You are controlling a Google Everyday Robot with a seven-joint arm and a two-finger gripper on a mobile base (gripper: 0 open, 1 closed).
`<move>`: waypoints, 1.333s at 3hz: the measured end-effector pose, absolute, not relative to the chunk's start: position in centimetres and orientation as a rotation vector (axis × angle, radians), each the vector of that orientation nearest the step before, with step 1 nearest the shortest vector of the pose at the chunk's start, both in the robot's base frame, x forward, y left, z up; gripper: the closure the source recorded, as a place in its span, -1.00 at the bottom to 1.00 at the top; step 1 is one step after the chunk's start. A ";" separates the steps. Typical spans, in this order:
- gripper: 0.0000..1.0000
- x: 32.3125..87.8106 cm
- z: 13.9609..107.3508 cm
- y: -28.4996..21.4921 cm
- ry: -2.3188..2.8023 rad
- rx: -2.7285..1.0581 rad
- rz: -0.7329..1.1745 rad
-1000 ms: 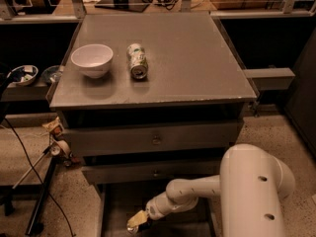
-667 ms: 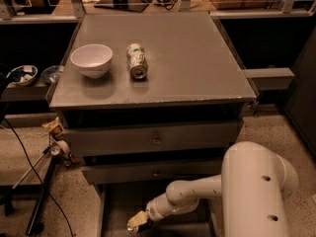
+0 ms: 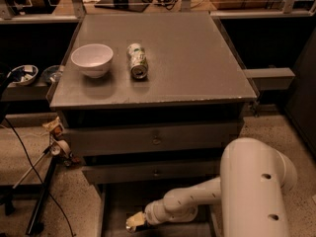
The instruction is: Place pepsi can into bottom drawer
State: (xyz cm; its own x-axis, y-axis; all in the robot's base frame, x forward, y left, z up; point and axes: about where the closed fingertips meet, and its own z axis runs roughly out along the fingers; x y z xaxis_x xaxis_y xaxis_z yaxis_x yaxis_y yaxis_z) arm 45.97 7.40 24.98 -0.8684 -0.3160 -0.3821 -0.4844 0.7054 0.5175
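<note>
The bottom drawer (image 3: 117, 201) of the grey cabinet is pulled out at the lower middle, and its inside is dark. My gripper (image 3: 132, 223) sits low inside the drawer near its front, at the end of my white arm (image 3: 197, 201), which reaches in from the right. The shiny silver end of the held pepsi can shows at the tip of the gripper.
A white bowl (image 3: 92, 59) and a green-and-white can (image 3: 137, 60) lying on its side rest on the cabinet top (image 3: 197, 58). Two shut upper drawers show small knobs (image 3: 156, 141). A stand and cables (image 3: 39, 201) are on the floor at the left.
</note>
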 end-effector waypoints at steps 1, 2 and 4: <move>1.00 46.2 24.8 7.3 2.644 -0.626 0.902; 1.00 45.8 21.8 9.4 2.718 -0.652 0.870; 1.00 45.7 20.6 8.7 2.763 -0.593 0.836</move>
State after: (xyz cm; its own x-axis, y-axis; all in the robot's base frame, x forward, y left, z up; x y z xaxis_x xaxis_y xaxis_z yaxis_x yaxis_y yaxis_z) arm 45.67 8.67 20.61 -0.9008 -0.3189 -0.2947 -0.4288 0.7604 0.4878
